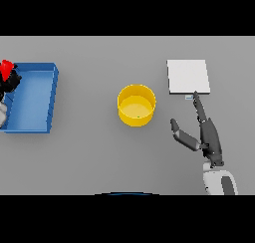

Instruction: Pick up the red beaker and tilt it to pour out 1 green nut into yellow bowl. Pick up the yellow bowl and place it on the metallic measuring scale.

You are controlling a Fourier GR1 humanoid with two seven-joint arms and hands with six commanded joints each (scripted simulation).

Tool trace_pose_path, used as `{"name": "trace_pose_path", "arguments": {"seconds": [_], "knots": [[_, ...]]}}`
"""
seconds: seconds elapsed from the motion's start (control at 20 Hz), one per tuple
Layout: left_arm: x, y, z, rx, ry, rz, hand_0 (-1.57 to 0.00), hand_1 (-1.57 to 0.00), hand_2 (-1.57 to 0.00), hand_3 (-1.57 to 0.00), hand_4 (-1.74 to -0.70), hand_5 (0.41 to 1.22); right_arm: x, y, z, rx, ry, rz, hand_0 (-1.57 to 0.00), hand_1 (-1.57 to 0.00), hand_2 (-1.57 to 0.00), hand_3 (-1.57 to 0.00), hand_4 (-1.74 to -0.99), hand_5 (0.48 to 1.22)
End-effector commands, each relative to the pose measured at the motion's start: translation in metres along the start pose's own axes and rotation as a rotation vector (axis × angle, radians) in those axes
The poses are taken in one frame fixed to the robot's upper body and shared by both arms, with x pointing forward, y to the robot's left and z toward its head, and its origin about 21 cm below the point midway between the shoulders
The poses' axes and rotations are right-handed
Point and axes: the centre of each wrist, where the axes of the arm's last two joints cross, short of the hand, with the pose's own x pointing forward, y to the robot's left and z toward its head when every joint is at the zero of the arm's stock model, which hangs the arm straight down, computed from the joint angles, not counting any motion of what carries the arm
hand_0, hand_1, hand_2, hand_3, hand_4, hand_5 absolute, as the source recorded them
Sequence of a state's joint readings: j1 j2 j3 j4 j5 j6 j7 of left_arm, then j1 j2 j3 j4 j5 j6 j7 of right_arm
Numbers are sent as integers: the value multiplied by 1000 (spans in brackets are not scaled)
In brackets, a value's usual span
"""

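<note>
The yellow bowl (136, 105) stands upright in the middle of the table, with no hand touching it. The metallic measuring scale (188, 76), a flat pale square, lies to its far right. My right hand (208, 133) rests open to the right of the bowl. Its fingers point straight at the scale's near edge and its thumb is spread toward the bowl. At the left edge my left hand (11, 81) is curled round the red beaker (6, 66), held above the blue tray's far left corner. The beaker is partly cut off by the view's edge.
A blue rectangular tray (42, 95) with raised walls sits at the far left, well apart from the bowl. Bare grey table lies between the tray, the bowl and the scale.
</note>
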State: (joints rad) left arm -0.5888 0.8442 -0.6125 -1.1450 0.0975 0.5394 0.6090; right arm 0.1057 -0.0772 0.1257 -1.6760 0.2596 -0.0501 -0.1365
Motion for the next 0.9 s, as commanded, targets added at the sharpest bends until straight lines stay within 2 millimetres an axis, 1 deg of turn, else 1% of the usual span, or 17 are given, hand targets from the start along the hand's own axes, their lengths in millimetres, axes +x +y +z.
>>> {"name": "trace_pose_path", "arguments": {"seconds": [0.0, 0.05, 0.1, 0.15, 0.2, 0.25, 0.3, 0.35, 0.45, 0.5, 0.55, 0.6, 0.65, 0.7, 0.85], "knots": [[-2, 0, 0, -7, 2, -23, -1571, -1571, -1571, -1555, -1667, 908, -2, 0, 1, 0, 1, 2, 1, 1, 1, 1, -1202, 667], [-2, 0, 0, -7, 1, -26, -1571, -1571, -1571, -1503, -1530, 865, -2, 0, 1, 0, 0, 2, 1, 1, 1, 1, -1197, 664], [-4, 1, 2, -36, -9, -41, -1564, -1449, -1432, -1362, -1374, 830, -2, 0, 1, -2, 1, 1, 1, 1, 1, 1, -1192, 663], [-6, 2, 5, -115, -6, -61, -1457, -1180, -1187, -1129, -1229, 803, -2, 0, 2, -7, 0, -8, 1, 1, 1, 1, -1188, 663], [-5, 9, 9, -174, -4, -73, -1166, -944, -959, -903, -1120, 778, -2, 1, 2, -11, -5, -3, 1, 1, 1, 1, -1187, 664], [-3, 12, 9, -222, 4, -94, -932, -755, -767, -722, -1034, 758, -1, 1, 4, -14, -5, -1, 1, 1, 1, 1, -1185, 665], [-3, 15, 12, -250, -2, -109, -746, -604, -613, -577, -968, 740, -2, 4, 4, -13, 2, 3, 1, 1, 1, 1, -1181, 665], [-3, 19, 14, -272, -8, -117, -596, -483, -490, -462, -916, 723, -2, 1, 6, -12, 1, 9, 1, 1, 1, 1, -1182, 667], [0, 21, 12, -300, -13, -121, -381, -309, -313, -295, -851, 698, -1, 1, 7, -7, 1, 1, 1, 1, 1, 1, -1187, 667], [-4, 24, 10, -304, 0, -115, -305, -247, -251, -236, -831, 688, -2, -1, 9, -7, 6, 1, 1, 1, 1, 1, -1189, 666], [0, 24, 9, -303, 2, -111, -244, -197, -200, -189, -815, 684, -3, 1, 6, -6, 22, 3, 1, 1, 1, 1, -1187, 666], [-1, 19, 9, -310, -11, -110, -195, -158, -160, -151, -802, 679, -1, 4, 6, 5, 12, -8, 1, 1, 1, 1, -1188, 668], [-2, 15, 10, -309, -24, -93, -156, -126, -128, -120, -797, 678, 2, 3, 3, -1, 12, -7, 1, 1, 1, 1, -1187, 663], [2, 18, 10, -296, -42, -81, -124, -100, -102, -96, -791, 674, 3, 3, 2, -1, 18, 5, 1, 1, 1, 1, -1193, 660], [3, 22, 5, -267, -66, -43, -63, -51, -52, -49, -785, 674, 5, 7, 1, 11, 22, 67, 1, 1, 1, 1, -1203, 660]]}}
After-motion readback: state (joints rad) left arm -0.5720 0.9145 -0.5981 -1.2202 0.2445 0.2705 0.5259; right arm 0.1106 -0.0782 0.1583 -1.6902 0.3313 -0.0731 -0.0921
